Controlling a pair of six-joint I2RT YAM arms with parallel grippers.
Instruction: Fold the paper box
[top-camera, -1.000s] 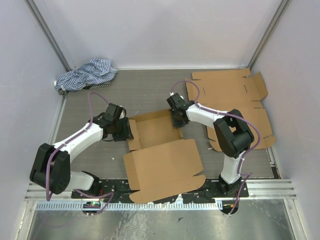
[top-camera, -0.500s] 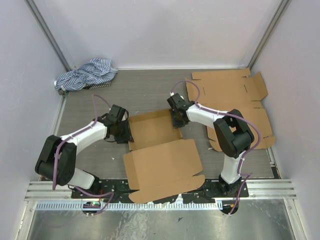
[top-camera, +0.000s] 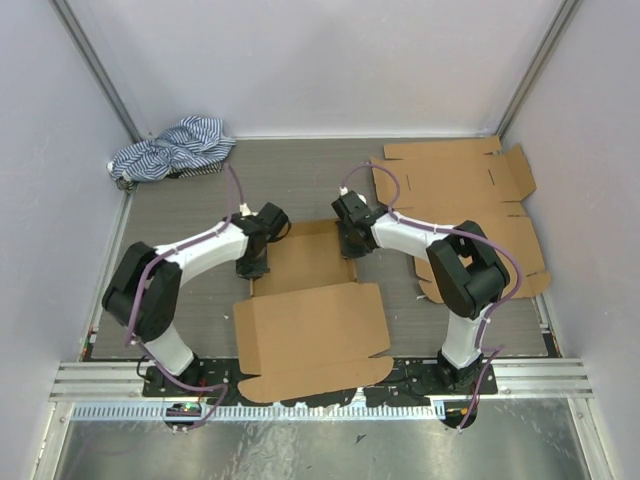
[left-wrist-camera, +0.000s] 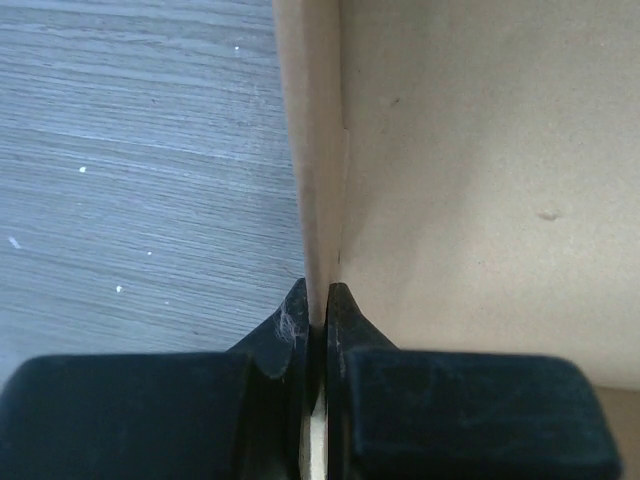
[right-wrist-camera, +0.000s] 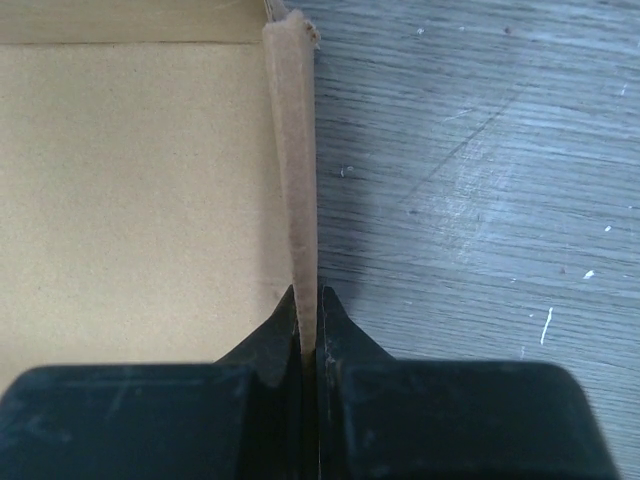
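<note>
The brown cardboard box (top-camera: 310, 258) is gripped by its thin upright walls: the left gripper (left-wrist-camera: 318, 308) is clamped on one, the right gripper (right-wrist-camera: 308, 308) on the opposite.

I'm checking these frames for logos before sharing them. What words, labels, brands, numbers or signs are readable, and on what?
None: no readable text in any view.
The cardboard box is plain brown, inside and out.
The flat cardboard sheets and the striped cloth show no print.
</note>
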